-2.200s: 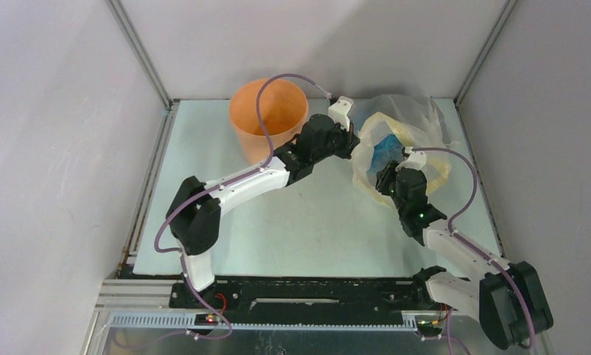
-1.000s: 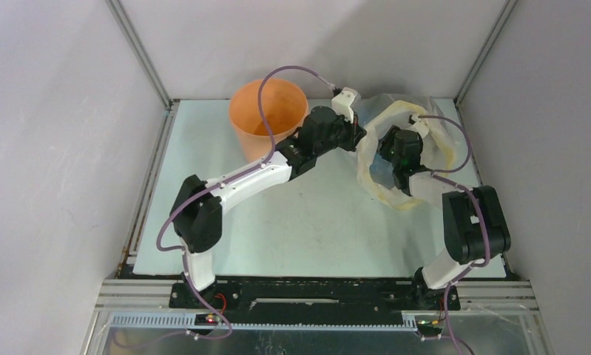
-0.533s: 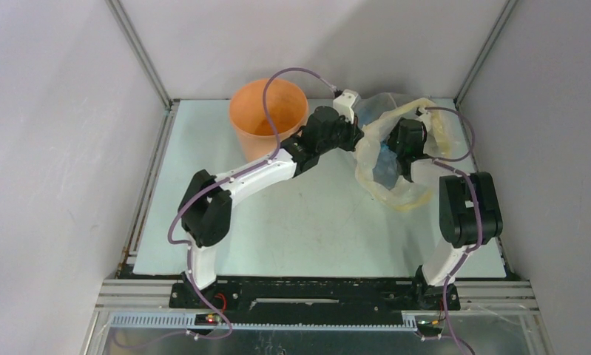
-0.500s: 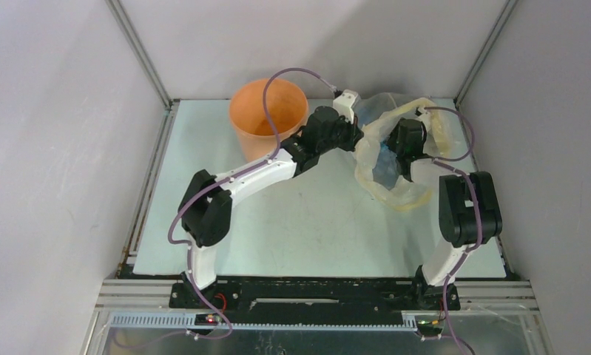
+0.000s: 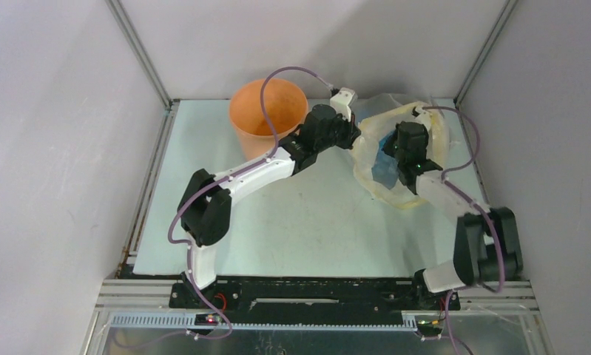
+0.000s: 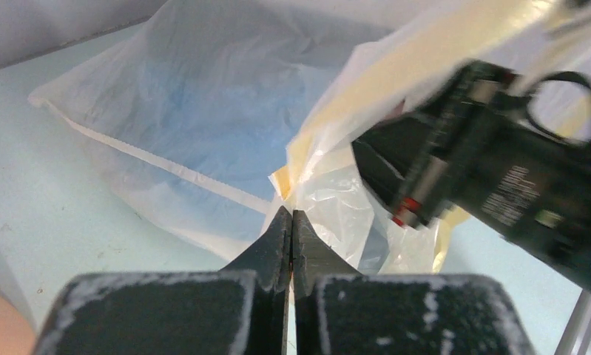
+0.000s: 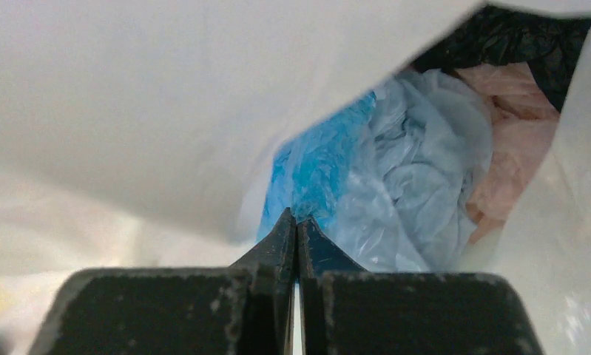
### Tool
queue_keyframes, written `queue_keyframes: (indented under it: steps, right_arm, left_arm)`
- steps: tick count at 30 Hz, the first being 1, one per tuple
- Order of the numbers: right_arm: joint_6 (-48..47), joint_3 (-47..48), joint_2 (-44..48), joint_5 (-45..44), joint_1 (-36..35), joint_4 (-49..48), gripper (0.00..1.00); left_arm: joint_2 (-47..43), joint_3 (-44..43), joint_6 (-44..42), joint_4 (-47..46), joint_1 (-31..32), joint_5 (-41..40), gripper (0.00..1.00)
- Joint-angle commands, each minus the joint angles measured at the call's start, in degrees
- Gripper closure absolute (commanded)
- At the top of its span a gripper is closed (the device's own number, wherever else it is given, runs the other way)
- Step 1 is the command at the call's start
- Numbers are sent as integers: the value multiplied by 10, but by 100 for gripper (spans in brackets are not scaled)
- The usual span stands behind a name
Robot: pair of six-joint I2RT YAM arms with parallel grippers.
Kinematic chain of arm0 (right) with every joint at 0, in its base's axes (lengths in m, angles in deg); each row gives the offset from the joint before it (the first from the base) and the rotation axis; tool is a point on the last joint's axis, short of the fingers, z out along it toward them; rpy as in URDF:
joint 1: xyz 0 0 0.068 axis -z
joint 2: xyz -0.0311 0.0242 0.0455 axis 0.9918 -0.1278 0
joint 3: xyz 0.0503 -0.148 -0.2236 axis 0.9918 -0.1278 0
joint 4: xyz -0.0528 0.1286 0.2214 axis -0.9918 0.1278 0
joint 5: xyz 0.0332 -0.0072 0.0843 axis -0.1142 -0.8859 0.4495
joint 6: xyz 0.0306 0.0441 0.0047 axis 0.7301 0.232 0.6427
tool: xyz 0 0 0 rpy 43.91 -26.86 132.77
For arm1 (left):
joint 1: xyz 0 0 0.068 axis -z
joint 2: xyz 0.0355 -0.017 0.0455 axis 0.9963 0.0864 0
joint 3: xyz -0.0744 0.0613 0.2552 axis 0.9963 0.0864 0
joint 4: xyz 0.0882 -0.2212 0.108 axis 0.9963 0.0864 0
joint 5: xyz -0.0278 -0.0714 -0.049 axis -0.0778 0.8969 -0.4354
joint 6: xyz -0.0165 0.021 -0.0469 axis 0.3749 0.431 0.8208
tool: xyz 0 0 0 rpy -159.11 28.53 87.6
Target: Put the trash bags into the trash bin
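The orange trash bin (image 5: 268, 111) stands at the back left of the table, its mouth unobstructed. To its right lies a large yellowish-clear plastic bag (image 5: 367, 164) holding crumpled light-blue trash bags (image 5: 386, 161). My left gripper (image 5: 357, 139) is shut on that big bag's rim (image 6: 296, 166), holding the mouth up. My right gripper (image 5: 393, 151) reaches inside the bag. In the right wrist view its tips (image 7: 297, 220) are shut on a bright-blue fold of a trash bag (image 7: 318, 174), with a paler blue bag (image 7: 414, 185) beside it.
Pinkish film (image 7: 514, 126) and black film (image 7: 525, 33) lie deeper in the big bag. The right arm (image 6: 499, 177) crosses close in front of my left gripper. White walls and metal posts enclose the table (image 5: 307, 222) at the back and on both sides.
My right gripper has gone from open to shut, pinching the blue trash bag inside the big bag. The right arm's elbow has swung down and to the right. The left arm holds still.
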Motion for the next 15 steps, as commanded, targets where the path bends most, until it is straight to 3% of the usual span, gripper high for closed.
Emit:
queue_keyframes:
  steps: [1,15]
  right_arm:
    - [0,-38,103,24,-10,50,100]
    - [-53,-51,392,154,2,217,100]
  left_arm:
    - [0,-33,3,4,-5,-9,100]
    - [34,-51,18,32,-8,-40,100]
